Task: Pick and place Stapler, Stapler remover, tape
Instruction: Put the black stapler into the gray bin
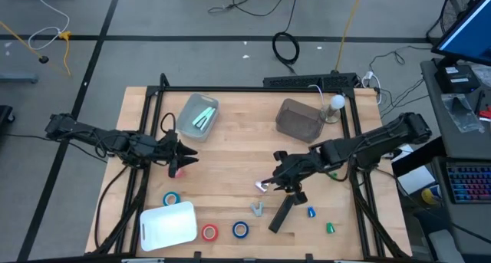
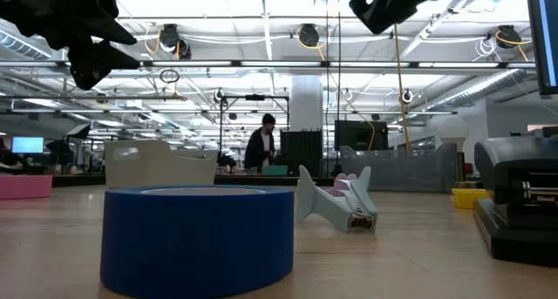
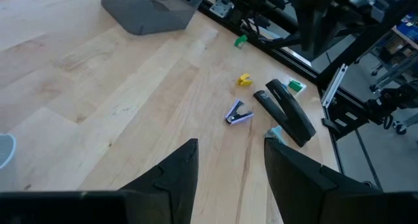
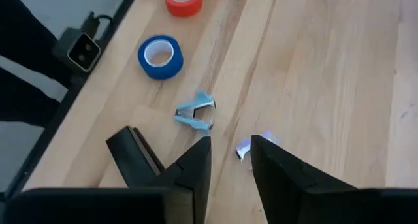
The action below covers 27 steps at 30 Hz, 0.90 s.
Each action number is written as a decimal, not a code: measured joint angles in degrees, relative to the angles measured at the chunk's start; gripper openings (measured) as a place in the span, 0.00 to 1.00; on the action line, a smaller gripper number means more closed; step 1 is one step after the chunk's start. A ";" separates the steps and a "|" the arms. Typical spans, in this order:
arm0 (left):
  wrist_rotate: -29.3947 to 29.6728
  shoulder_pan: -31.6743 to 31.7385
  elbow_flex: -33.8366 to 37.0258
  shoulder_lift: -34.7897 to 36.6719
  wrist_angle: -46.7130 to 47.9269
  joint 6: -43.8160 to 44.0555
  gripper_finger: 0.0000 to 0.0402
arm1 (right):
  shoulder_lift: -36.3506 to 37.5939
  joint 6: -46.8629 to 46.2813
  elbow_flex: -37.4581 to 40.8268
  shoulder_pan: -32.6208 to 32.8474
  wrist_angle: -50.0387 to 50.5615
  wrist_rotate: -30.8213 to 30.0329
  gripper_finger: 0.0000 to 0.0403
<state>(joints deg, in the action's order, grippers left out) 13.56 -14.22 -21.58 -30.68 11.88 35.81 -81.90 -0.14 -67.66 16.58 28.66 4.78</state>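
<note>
A purple stapler remover (image 1: 262, 186) (image 3: 238, 113) lies on the wooden table. My right gripper (image 1: 268, 182) (image 4: 230, 142) hangs partly open near it, high above the table, and the remover (image 4: 250, 145) shows past the fingertips. A black stapler (image 1: 281, 214) (image 4: 134, 153) and a pale blue stapler remover (image 1: 258, 209) (image 4: 196, 113) lie nearer the front edge. Tape rolls lie flat along the front: teal (image 1: 171, 198), red (image 1: 209, 232) and blue (image 1: 240, 230) (image 2: 199, 238). My left gripper (image 1: 184, 157) (image 3: 228, 145) waits open at mid-left, with a pink roll (image 1: 178, 172) beside it.
A clear bin (image 1: 201, 113) with green items and a grey bin (image 1: 299, 119) stand at the back. A white bin (image 1: 169, 225) stands at the front left. Small blue (image 1: 311, 212) and green (image 1: 331, 228) bits lie right of the stapler. Bare wood lies in the middle.
</note>
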 joint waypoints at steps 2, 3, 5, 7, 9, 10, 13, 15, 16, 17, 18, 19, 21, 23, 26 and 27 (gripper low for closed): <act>0.01 0.00 0.00 0.00 0.02 -0.02 0.44 | -0.58 0.00 0.00 0.00 -0.19 0.00 0.27; 0.00 0.00 0.00 0.00 0.04 -0.04 0.44 | -0.73 0.00 0.00 0.00 -0.41 0.00 0.27; 0.02 0.00 0.00 0.00 0.09 -0.13 0.44 | -0.75 1.02 0.00 0.00 0.01 0.02 0.27; 0.02 0.00 0.00 0.00 0.31 -0.13 0.44 | -0.75 2.46 0.00 0.00 0.20 0.46 0.27; 0.02 0.00 0.00 0.00 0.44 -0.13 0.44 | -0.75 3.96 0.00 0.01 1.51 1.69 0.27; 0.02 0.00 0.00 0.00 0.44 -0.13 0.44 | -0.75 4.31 0.00 0.02 2.47 2.40 0.27; 0.02 0.00 0.00 0.00 0.46 -0.13 0.44 | -0.75 5.79 0.00 0.09 6.24 4.33 0.29; 0.02 0.00 0.00 0.00 0.63 -0.12 0.44 | -0.75 7.14 0.00 0.32 8.45 4.50 0.30; 0.02 0.00 0.00 0.00 0.83 -0.11 0.44 | -0.75 7.80 0.02 0.43 9.18 4.51 0.31; 0.00 0.00 0.00 0.00 1.04 -0.09 0.44 | -0.75 8.64 0.02 0.54 9.65 4.52 0.32; 0.02 0.00 0.00 0.00 1.28 -0.11 0.44 | -0.75 9.38 0.02 0.77 9.82 4.50 0.34; 0.02 0.00 0.00 0.00 1.58 -0.09 0.44 | -0.75 10.13 0.02 1.01 9.81 4.50 0.35; 0.02 0.00 0.00 0.00 2.15 -0.07 0.44 | -0.75 11.79 0.02 1.53 9.77 4.52 0.38; 0.02 0.00 0.00 0.00 2.27 -0.07 0.44 | -0.75 13.43 0.01 2.10 9.89 4.52 0.41; 0.02 0.00 0.00 0.00 2.10 -0.07 0.44 | -1.11 15.42 0.02 2.81 10.60 4.55 0.45; 0.02 0.00 0.00 0.00 2.12 -0.07 0.44 | -1.48 15.88 0.00 2.93 10.60 4.62 0.46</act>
<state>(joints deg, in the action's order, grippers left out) 13.58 -14.22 -21.58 -30.68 14.00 35.75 -83.38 15.73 -67.66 19.51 39.27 9.39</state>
